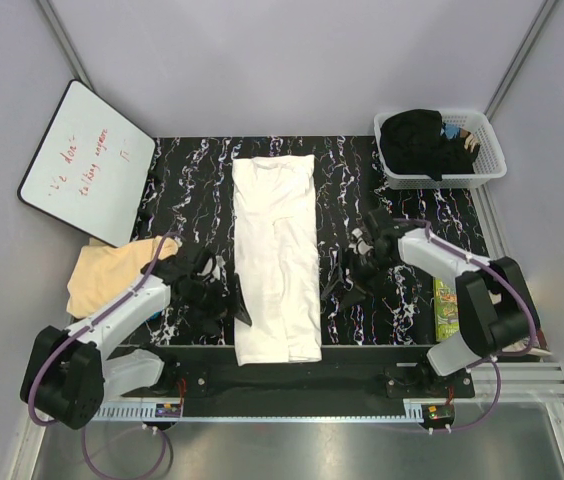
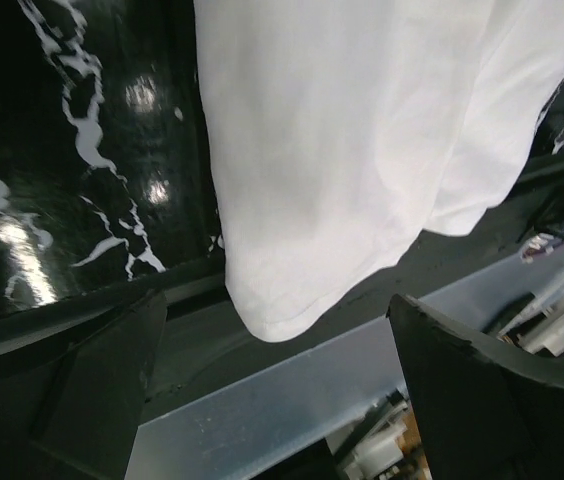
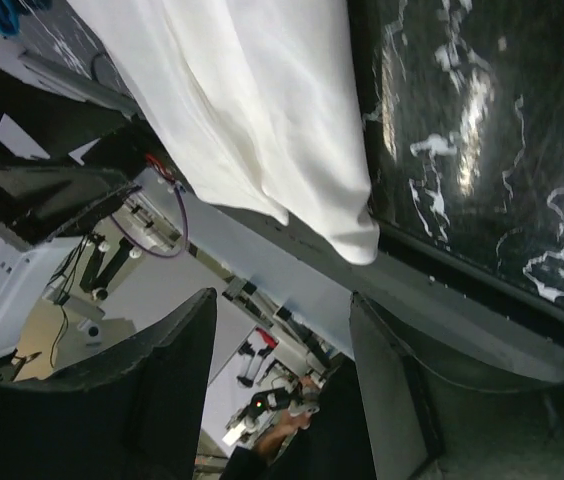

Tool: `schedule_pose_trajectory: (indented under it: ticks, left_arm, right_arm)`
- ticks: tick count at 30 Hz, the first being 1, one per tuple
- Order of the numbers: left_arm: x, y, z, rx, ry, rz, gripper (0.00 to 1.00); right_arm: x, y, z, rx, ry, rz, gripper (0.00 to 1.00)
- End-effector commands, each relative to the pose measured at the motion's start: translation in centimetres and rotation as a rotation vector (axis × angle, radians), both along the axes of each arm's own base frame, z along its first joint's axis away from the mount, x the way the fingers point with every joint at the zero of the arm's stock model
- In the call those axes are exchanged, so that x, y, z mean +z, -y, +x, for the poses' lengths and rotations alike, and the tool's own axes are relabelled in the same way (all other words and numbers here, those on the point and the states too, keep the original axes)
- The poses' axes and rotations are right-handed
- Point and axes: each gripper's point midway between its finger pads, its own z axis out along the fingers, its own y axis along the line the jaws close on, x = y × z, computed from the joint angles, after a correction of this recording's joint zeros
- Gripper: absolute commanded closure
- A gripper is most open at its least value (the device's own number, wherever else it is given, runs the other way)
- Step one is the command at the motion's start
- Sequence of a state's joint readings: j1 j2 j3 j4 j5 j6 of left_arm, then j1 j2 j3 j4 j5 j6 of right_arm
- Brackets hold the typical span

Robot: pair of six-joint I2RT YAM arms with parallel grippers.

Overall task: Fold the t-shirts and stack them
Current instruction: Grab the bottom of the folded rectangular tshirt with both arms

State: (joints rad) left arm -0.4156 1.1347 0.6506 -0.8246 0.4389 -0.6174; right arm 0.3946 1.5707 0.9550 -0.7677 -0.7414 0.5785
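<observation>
The left fingers [image 2: 72,400] stand spread and empty just off the near hem of the long white cloth t-shirt [image 2: 342,170]; the right fingers [image 3: 152,400] are parted too, holding nothing. The shirt lies as a narrow strip down the black marbled surface [image 1: 192,190] — hem overhanging its near edge. Pinching only the top layer would likely pull the side folds open.

Pale grey walls [image 1: 292,60] enclose a black marbled table [image 1: 192,170] — whiteboard [image 1: 87,160] leaning left.
</observation>
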Motion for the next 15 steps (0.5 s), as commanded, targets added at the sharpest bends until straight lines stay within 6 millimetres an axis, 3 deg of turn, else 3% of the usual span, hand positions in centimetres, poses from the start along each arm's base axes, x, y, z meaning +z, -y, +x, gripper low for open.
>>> schedule_pose_trajectory:
  ticks: [1, 2, 3, 6, 11, 15]
  left_arm:
    - [0.4, 2.2, -1.6, 0.028, -0.053, -0.191, 0.04]
    - [-0.1, 2.0, -2.3, 0.032, -0.062, -0.190, 0.05]
    - [-0.3, 1.9, -2.6, 0.039, -0.073, -0.189, 0.05]
    - [-1.0, 1.6, -3.7, 0.053, -0.100, -0.189, 0.05]
    - [-1.7, 1.5, -3.9, 0.062, -0.112, -0.185, 0.07]
    - [-2.0, 1.4, -3.3, 0.063, -0.111, -0.159, 0.11]
  right_arm:
    - [0.1, 0.4, -4.2, -0.062, -0.136, 0.069, 0.36]
    - [0.5, 0.1, -4.7, -0.063, -0.125, 0.111, 0.36]
    - [-0.6, 0.4, -6.3, -0.095, -0.195, 0.099, 0.36]
    - [-1.5, 0.1, -8.3, -0.116, -0.230, 0.117, 0.35]
    - [-3.2, 0.1, -10.0, -0.099, -0.246, 0.104, 0.31]
    - [-4.5, -0.8, -10.0, -0.113, -0.247, 0.109, 0.29]
